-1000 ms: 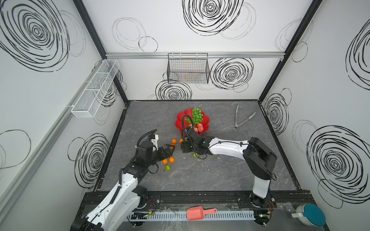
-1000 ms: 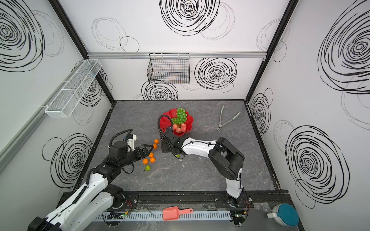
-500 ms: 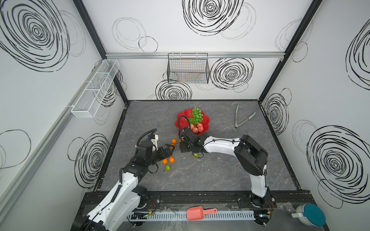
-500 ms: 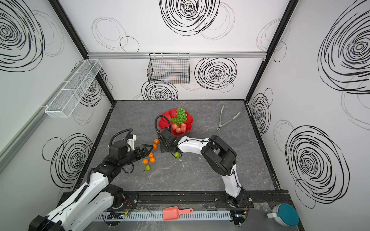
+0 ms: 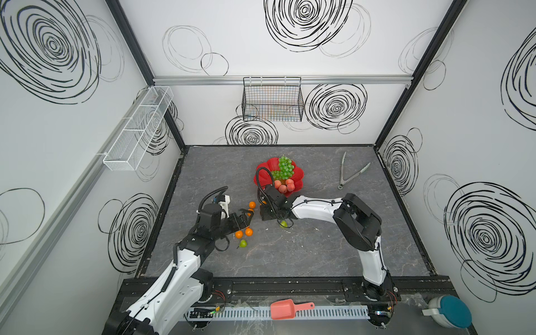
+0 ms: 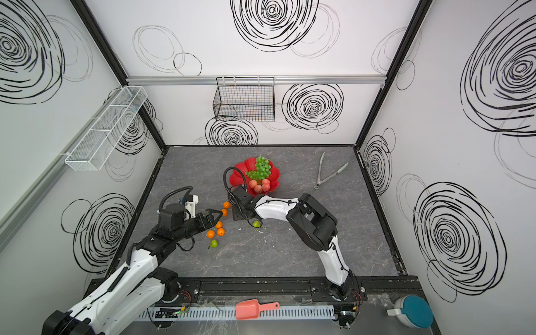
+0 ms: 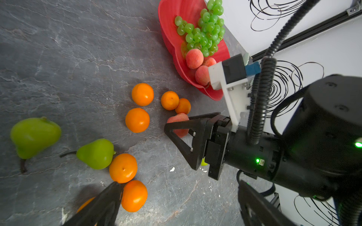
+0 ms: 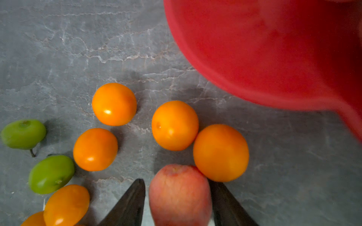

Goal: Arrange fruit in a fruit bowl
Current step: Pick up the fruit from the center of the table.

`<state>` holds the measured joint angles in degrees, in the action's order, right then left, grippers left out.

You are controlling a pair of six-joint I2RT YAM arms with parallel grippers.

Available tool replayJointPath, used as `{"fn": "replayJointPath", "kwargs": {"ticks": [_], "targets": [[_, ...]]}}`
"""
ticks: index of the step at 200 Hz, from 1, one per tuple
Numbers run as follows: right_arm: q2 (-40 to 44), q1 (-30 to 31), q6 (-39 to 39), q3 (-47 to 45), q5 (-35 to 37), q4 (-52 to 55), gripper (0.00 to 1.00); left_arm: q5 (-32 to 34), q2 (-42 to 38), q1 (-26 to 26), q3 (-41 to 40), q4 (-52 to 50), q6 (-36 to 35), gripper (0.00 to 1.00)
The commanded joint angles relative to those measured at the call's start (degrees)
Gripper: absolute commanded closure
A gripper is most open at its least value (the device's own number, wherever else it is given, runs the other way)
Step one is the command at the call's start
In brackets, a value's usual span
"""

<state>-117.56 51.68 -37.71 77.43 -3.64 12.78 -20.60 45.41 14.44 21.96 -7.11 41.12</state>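
**Op:** Grey marbled tabletop (image 5: 319, 255), white walls w/ black swirl drawings. Got that. How far along am I?

**Desc:** Partway. Your shallow glossy red bowl w/ scalloped petal rim (image 7: 170, 23) sits back-centre on the table. It holds the bunch of translucent green grapes (image 5: 284, 168) & four pink-red toy peaches (image 5: 285, 185). Left to do: six or seven round orange toy tangerines (image 8: 114, 104), all loose in front of the bowl. Also two green toy pears w/ stems (image 7: 35, 135) beside them, a third pear (image 5: 283, 223) under your right forearm, & a fifth peach (image 8: 179, 195).

**Op:** Grippers?

**Desc:** Your right gripper (image 8: 176, 183) straddles that fifth peach on the table. Jaws are apart, one finger touching it, the other just beside it. I'd say no firm grip yet. Your left gripper (image 5: 248, 216) hovers wide open over the tangerines, holding nothing.

**Op:** Changes vs a sec ago?

**Desc:** Your right arm's elbow has swung toward the middle & its gripper has slid nearer the tangerines. Left arm, bowl contents & loose fruit are in the same places.
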Motion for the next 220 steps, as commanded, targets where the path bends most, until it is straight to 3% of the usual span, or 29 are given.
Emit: {"fn": "replayJointPath", "kwargs": {"ticks": [1,127,220], "targets": [[-0.8,-0.2,0.3,1.3,0.2,1.6,0.45,-0.6,-0.2,-0.6,-0.5,2.5,-0.8,0.04],[3.8,-0.3,-0.2,-3.1,-0.7,-0.3,0.55,-1.4,-1.5,-0.2,-0.9,2.2,-0.1,0.04],[13.6,-0.5,-1.9,-9.4,-1.1,-1.1,0.58,0.2,-1.0,4.9,0.4,3.2,1.3,0.04]]}}
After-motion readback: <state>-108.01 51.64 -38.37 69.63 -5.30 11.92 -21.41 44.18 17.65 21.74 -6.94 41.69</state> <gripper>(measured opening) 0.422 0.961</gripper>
